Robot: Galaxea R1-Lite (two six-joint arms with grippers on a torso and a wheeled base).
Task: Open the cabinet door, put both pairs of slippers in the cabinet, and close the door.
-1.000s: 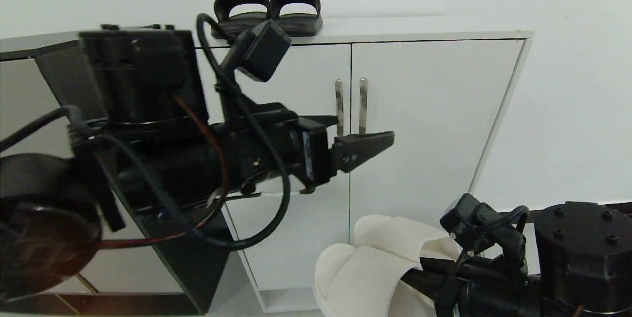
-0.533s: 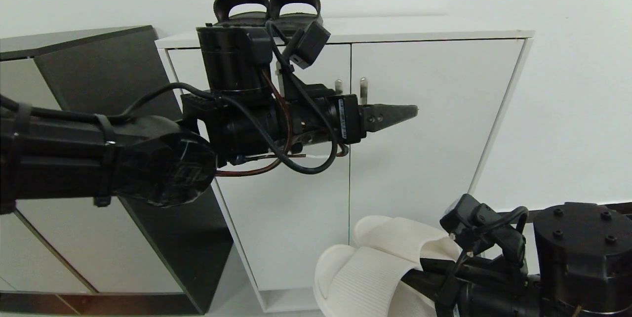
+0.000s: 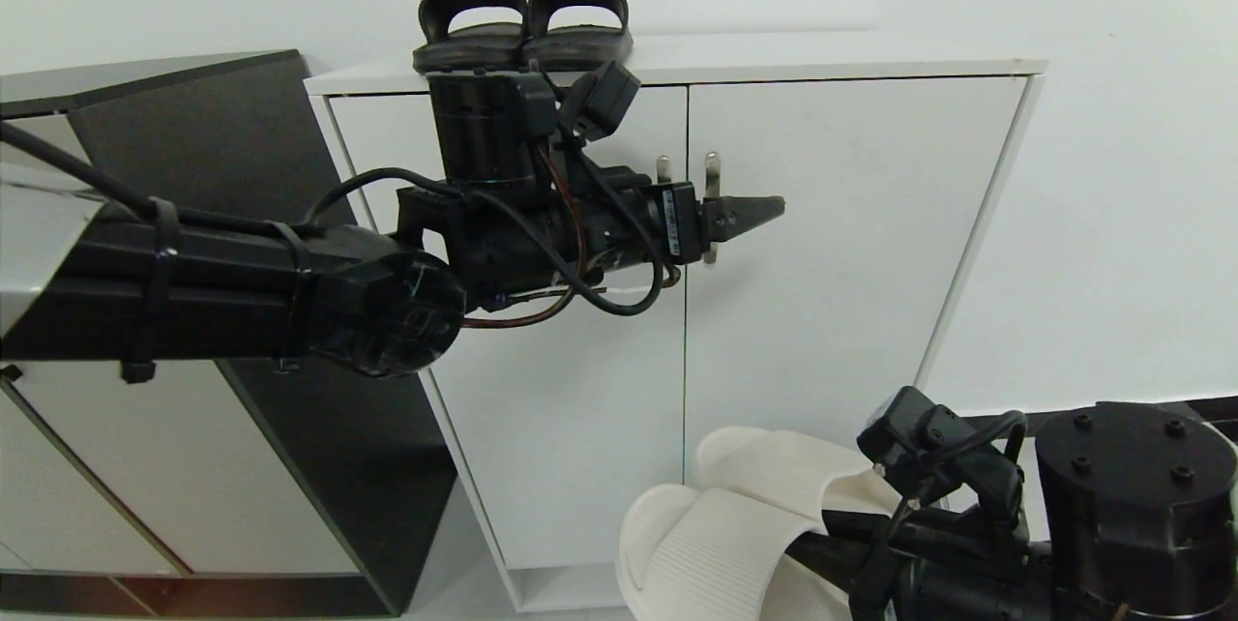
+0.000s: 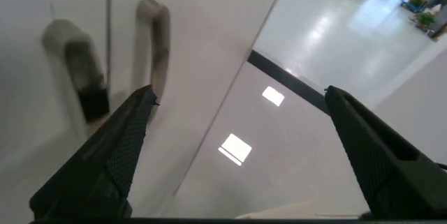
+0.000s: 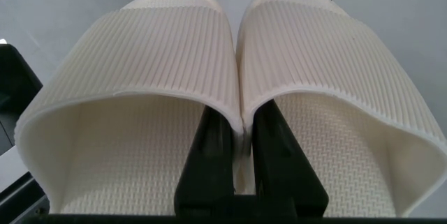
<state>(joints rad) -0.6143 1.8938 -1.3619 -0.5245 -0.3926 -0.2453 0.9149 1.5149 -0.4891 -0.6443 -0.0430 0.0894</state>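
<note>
Evidently the left arm is making its approach: over the last second it has been swinging forward towards the cabinet and stretching out, and the left gripper is now hanging level with the two metal door handles. In the last half second it has been easing back a little, so its tips are sitting just past the handle of the right-hand door. Its fingers are standing well apart, and from the wrist camera one of them is lying just beside that handle, though I cannot tell whether it is touching.

That suggests the door opening is only starting. Both doors are lying shut and flush, so no slippers are going inside yet.

Low on the right, the right gripper is staying put, pinching together the inner walls of the cream slippers and holding the pair in the air in front of the right-hand door. The black slippers are sitting side by side on the cabinet top, above the left door.

As for writing, a small pale label on the left arm's wrist is too small to read, and nothing else is carrying legible print.
</note>
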